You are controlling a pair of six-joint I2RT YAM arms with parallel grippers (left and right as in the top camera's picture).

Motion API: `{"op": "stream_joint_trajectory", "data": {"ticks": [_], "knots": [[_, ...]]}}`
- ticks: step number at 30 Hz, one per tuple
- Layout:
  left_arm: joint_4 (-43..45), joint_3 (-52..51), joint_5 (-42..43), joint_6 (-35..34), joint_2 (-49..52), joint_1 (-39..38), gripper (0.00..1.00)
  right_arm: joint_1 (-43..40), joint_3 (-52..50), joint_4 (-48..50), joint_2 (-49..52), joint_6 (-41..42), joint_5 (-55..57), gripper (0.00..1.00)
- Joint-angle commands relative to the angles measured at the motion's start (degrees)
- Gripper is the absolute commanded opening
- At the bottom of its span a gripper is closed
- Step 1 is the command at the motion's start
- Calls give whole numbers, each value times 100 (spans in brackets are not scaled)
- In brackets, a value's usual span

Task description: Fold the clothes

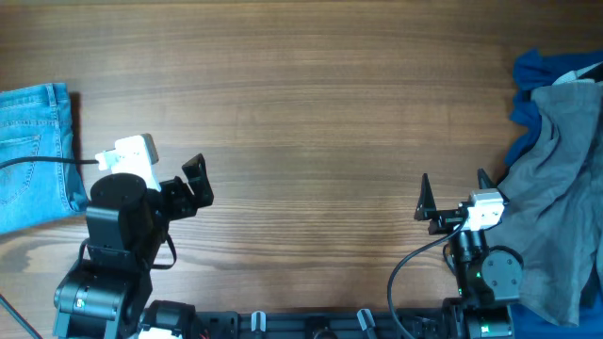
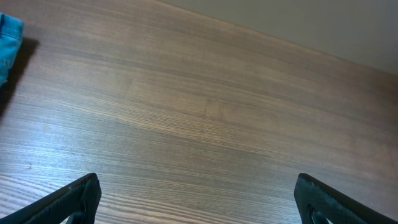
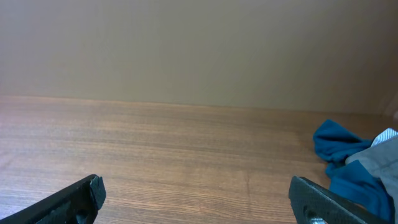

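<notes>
Light blue denim jeans (image 1: 33, 155) lie folded at the table's left edge, and one corner of them (image 2: 9, 37) shows in the left wrist view. A grey garment (image 1: 561, 188) lies crumpled at the right edge over a dark blue garment (image 1: 542, 80); both show in the right wrist view, the blue one (image 3: 339, 152) and the grey one (image 3: 387, 152). My left gripper (image 1: 196, 182) (image 2: 198, 183) hangs open over bare wood to the right of the jeans. My right gripper (image 1: 453, 184) (image 3: 196, 185) is open too, just left of the grey garment, with nothing between its fingers.
The wooden table (image 1: 311, 104) stretches between the two piles. A black cable (image 1: 47, 162) runs across the jeans to the left arm. The arm bases (image 1: 283, 325) stand along the near edge. A plain wall (image 3: 199, 43) rises behind the table's far edge.
</notes>
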Motion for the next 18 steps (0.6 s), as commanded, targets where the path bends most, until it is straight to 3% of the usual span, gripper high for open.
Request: {"op": "stream_joint_trajectory", "data": {"ticks": [1,10,13,18], "knots": [[15,-31,-57,-79,-31,-11,100,-26,-7,31,-72,-79,-90,100],[-350,-120,33,-94,-361,284,100,-26,-7,31,-72,-79,-90,100],[-332,-476,455,-66,-767,828,100,-26,-7,28,-72,-76,-87,100],[302,-1512,1456,560,-1722,1672,100,-26,-7,31,-72,-79,-90,100]]}}
